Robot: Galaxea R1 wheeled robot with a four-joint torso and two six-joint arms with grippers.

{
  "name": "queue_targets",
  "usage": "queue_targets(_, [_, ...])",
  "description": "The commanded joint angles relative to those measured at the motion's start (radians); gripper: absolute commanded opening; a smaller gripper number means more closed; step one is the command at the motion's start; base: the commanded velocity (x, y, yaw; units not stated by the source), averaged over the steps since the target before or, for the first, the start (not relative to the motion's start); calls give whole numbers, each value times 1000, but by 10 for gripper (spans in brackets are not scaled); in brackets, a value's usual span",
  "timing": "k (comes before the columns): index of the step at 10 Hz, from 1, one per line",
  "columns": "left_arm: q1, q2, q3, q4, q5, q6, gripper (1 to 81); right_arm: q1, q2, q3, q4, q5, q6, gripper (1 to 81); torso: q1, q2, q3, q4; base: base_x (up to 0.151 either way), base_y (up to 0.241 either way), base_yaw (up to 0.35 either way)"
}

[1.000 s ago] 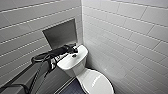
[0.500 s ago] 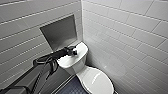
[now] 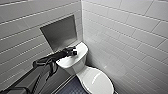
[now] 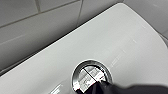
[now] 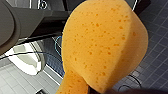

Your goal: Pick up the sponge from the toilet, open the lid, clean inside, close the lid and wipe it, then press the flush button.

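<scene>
I aim the left gripper (image 3: 73,52), clenched, at the white ceramic toilet's (image 3: 83,47) round chrome flush button (image 4: 91,76) for pressing, right claw grasping the soft orange sponge (image 5: 105,45) aside.

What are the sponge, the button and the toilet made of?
Sponge: it looks like soft orange foam, matte and dotted with little holes.
Button: shiny silver with bright glints. It could be metal or chrome-coated plastic; the look does not settle which.
Toilet: white and glossy, with streaks of light on it, so probably glazed ceramic.
</scene>
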Motion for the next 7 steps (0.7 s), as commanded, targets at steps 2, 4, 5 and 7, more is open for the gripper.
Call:
queue_targets(2, [-61,20,-30,32,21,-2,10,-27,-11,14,-27,-71,-3,10,0,0,0,0,0,0,0])
queue_targets(4, [-64,22,-37,32,23,-2,10,-24,-11,14,-27,-69,-3,10,0,0,0,0,0,0,0])
queue_targets(5, [-70,25,-37,29,23,-2,10,-24,-11,12,-27,-71,-3,10,0,0,0,0,0,0,0])
queue_targets(7, [-154,30,-25,6,41,-2,10,-26,-2,5,-27,-71,-3,10,-1,0,0,0,0,0,0])
